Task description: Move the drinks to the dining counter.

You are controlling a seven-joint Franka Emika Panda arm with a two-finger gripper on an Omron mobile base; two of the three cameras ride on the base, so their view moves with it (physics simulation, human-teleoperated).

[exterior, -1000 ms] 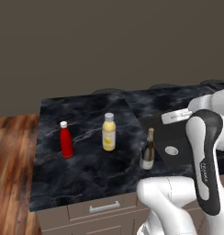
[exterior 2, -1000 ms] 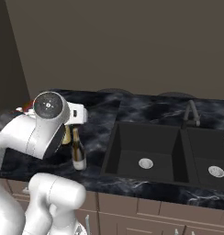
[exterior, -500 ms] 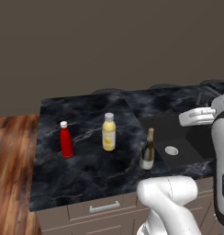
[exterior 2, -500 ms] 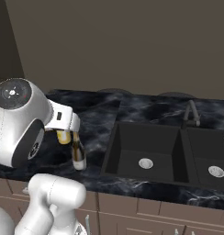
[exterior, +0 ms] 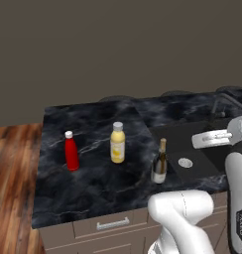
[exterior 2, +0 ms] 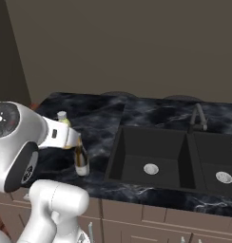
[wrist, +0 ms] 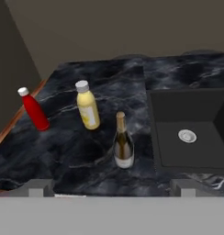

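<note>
Three drinks stand on a black marble worktop (exterior: 93, 184) with a handled drawer under it. They are a red bottle (exterior: 71, 152) (wrist: 34, 110) with a white cap, a yellow juice bottle (exterior: 117, 144) (wrist: 87, 107) (exterior 2: 63, 118), and a dark wine bottle (exterior: 159, 163) (wrist: 123, 143) (exterior 2: 81, 160) nearest the sink. My gripper (wrist: 111, 189) hovers above and in front of the wine bottle, open, its fingertips (wrist: 40, 187) far apart with nothing between them. The dining counter is out of view.
A black double sink (exterior 2: 156, 153) (wrist: 187, 131) with a faucet (exterior 2: 198, 117) lies right of the bottles. Wooden floor (exterior: 14, 168) borders the worktop's left end. A dark wall runs behind. My white arm (exterior 2: 23, 142) crosses in front of the bottles in the right base view.
My arm has swung, its big link leaving the middle of the left base view toward the right edge. The bottles have not moved and the gripper has stayed open.
</note>
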